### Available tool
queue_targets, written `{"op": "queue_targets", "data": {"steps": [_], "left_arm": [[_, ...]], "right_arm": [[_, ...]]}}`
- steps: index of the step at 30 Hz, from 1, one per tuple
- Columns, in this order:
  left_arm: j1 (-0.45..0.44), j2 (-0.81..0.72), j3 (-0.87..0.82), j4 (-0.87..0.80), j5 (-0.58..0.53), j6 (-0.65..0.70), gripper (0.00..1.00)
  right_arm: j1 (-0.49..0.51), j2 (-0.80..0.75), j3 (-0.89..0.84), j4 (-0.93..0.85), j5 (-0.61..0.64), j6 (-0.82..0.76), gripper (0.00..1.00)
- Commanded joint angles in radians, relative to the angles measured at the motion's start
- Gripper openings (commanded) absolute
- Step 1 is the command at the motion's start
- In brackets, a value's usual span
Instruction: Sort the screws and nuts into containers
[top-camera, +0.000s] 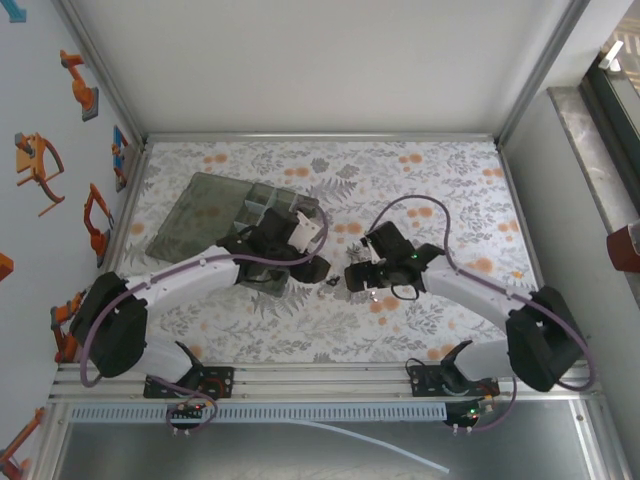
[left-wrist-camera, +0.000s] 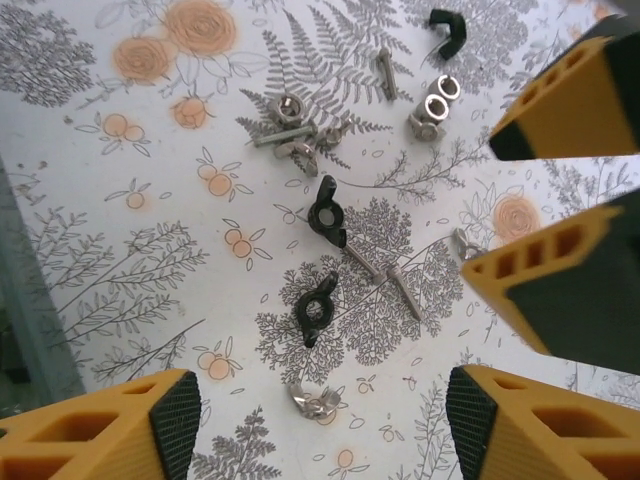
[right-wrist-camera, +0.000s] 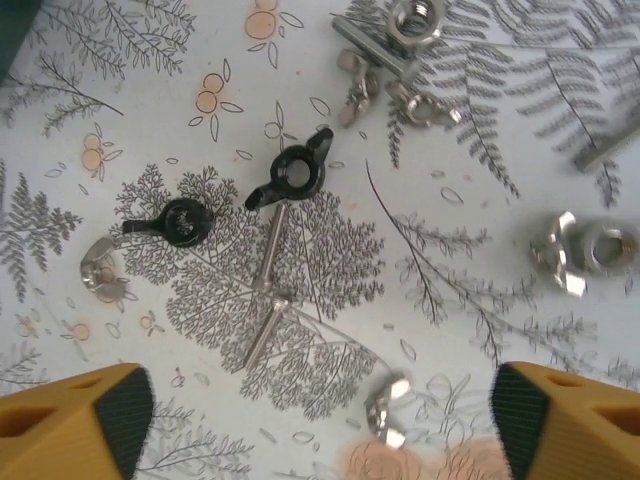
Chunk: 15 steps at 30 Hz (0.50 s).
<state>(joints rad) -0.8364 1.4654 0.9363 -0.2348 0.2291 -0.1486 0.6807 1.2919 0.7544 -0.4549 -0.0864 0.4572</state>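
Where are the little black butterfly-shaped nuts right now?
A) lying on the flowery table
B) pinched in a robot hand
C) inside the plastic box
A: the black nuts lie loose on the flowery table, with nothing gripping them.

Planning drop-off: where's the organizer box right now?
Top view: the organizer box lies far left on the table, its lid flat on its left side, just beyond the left gripper and up-left of the loose hardware.

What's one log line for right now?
left end effector: open; right end effector: open; black metal wing nuts, silver screws: lying loose
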Motion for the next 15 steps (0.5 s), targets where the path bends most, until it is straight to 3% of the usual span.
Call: {"op": "queue_targets", "data": {"steps": [1, 4, 8, 15], "left_arm": [[-0.024, 0.071, 0.054, 0.020, 0.033, 0.149, 0.51], [-0.035, 0.143, 0.090, 0.004, 0.032, 0.176, 0.41], [-0.055, 0.197, 0.109, 0.009, 0.018, 0.202, 0.35], [-0.086, 0.307, 0.184, -0.069, -0.010, 0.229, 0.29]], "right_arm": [[-0.002, -0.111, -0.074, 0.014, -0.016, 0.111, 0.99], [-0.001, -0.223, -0.155, 0.007, -0.035, 0.169, 0.99], [-0.001, -0.343, -0.229, -0.002, -0.047, 0.209, 0.99], [-0.001, -0.388, -0.222, -0.015, -0.088, 0.125, 0.99]]}}
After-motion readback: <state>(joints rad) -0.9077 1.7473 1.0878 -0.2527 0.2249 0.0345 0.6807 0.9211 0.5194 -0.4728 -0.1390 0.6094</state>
